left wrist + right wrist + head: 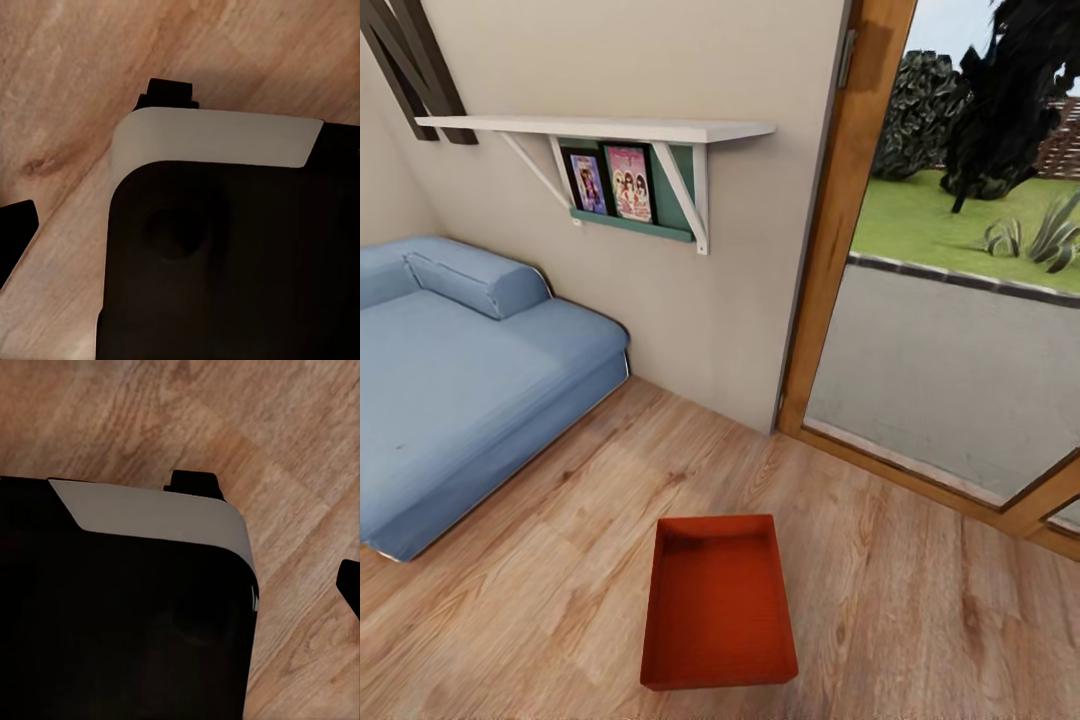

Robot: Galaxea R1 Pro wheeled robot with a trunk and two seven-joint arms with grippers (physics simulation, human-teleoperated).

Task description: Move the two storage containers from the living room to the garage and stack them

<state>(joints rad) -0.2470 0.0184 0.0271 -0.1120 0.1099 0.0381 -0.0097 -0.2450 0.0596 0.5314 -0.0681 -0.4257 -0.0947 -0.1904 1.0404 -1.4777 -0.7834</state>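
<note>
- Head view: one orange-red storage container [718, 600] sitting upright on the light wood-plank floor [560, 560] of the living room, low in the middle of the frame, open top facing up, nothing inside.
- Same view: blue sofa [460, 380] to the left of the container and well apart from it, set against the beige wall [700, 310].
- Same view: white wall shelf [600, 128] above the sofa, with a green rack [660, 215] beneath it holding two picture covers [612, 183].
- Same view: wood-framed glass door [840, 220] at the right, with grey paving, a lawn and dark shrubs seen through the pane.
- Left wrist view: dark robot body panel with a pale grey rounded edge [217, 139] across most of the frame, wood-plank floor behind it; a black piece at the frame edge, likely a fingertip of the left gripper [15, 232]; spread of the jaws cannot be judged.
- Right wrist view: matching dark panel with a pale grey rim [157, 514] over wood-plank floor; a small black tip at the frame edge, likely part of the right gripper [349, 581]; whether wide or narrow cannot be told.
</note>
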